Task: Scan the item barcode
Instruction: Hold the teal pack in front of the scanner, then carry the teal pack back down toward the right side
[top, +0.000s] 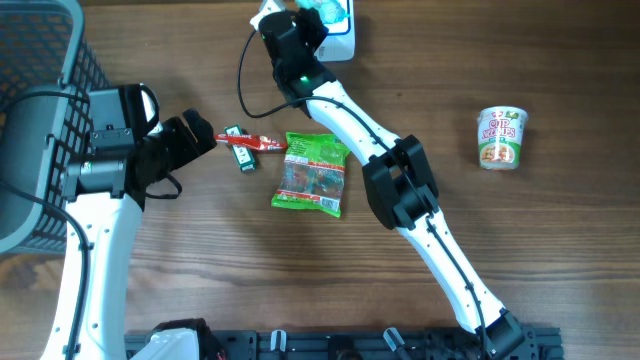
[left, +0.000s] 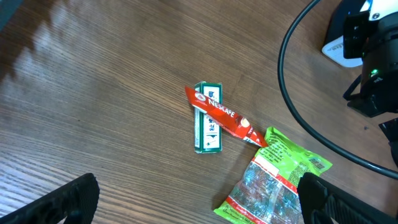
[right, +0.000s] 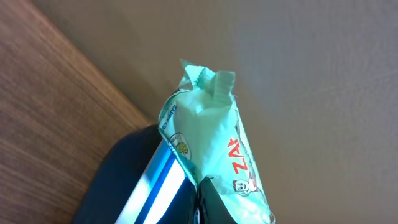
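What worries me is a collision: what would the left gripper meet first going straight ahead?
Probably the red Nescafe stick, lying across the green pack directly ahead of the open left gripper. The gripper is well above the table, so it could pass over.

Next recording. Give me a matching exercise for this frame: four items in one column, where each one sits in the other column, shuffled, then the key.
Items
1. red Nescafe stick
2. green snack bag
3. cup noodles
4. pale green packet

Places
A. alone on the right side of the table
B. pinched in the right gripper
C. lying across the green gum pack
D. flat near the middle of the table

Pairs: 1-C, 2-D, 3-A, 4-B
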